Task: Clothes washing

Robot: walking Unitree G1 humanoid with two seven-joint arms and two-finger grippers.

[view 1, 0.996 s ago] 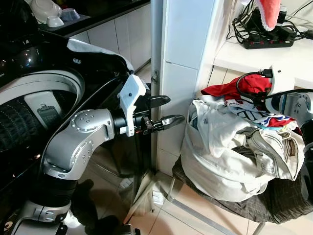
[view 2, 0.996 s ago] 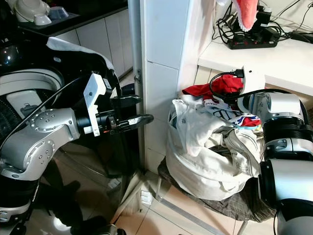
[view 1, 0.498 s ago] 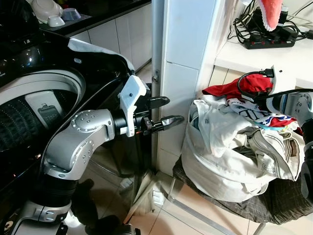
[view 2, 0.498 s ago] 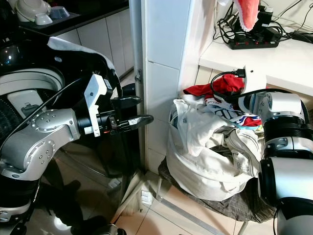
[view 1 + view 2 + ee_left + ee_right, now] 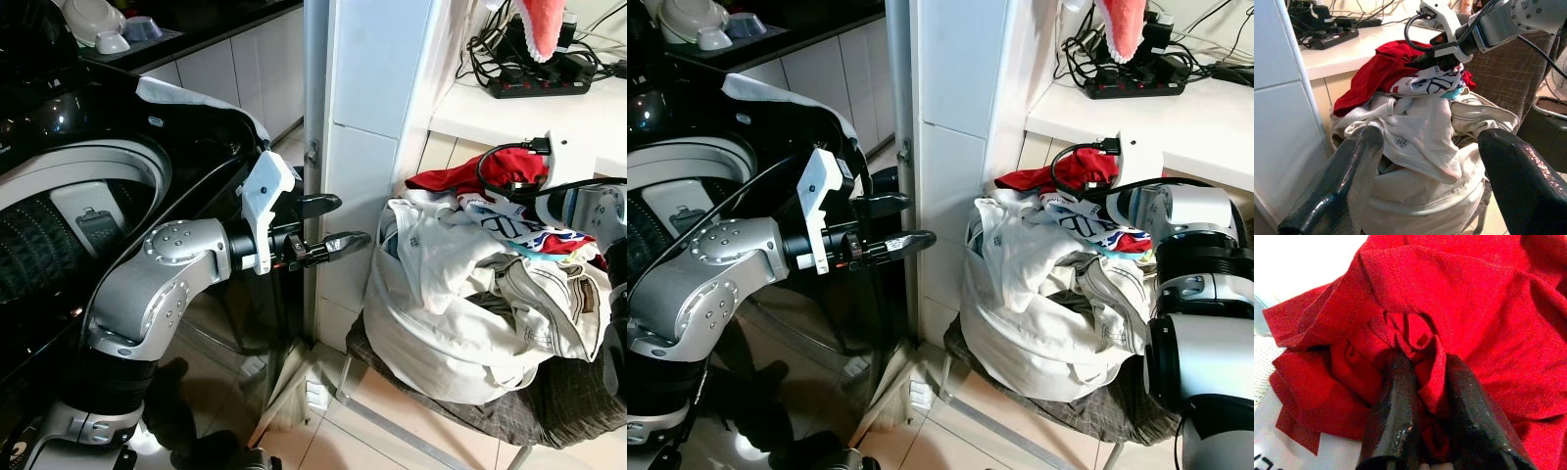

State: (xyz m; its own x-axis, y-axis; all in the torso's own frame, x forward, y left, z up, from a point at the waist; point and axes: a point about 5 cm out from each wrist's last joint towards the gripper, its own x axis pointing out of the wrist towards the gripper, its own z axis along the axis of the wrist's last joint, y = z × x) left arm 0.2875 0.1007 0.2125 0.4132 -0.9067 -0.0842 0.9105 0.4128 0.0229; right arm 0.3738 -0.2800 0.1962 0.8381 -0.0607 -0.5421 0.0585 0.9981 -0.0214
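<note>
A heap of laundry [image 5: 460, 294], mostly white pieces, lies on a dark chair [image 5: 568, 406] at the right. On its top lie a red garment [image 5: 456, 179] and a white, blue and red patterned piece [image 5: 514, 227]. My right gripper [image 5: 1427, 364] is shut on a fold of the red garment [image 5: 1449, 298], at the top of the heap [image 5: 1425, 58]. My left gripper [image 5: 351, 219] is open and holds nothing. It hangs in mid-air left of the heap, in front of the white pillar, pointing at the clothes [image 5: 1420, 132]. The black washing machine [image 5: 59, 196], with its drum open, is at the far left.
A white pillar [image 5: 372, 117] stands between the washer and the heap. Behind the heap, a white shelf [image 5: 549, 117] carries a power strip [image 5: 537, 84] and tangled cables. A counter with bowls [image 5: 98, 24] runs at the back left. Tiled floor [image 5: 382, 441] lies below.
The right arm has edged slightly at the top of the heap, tugging the red and patterned pieces a little. The left arm holds still.
</note>
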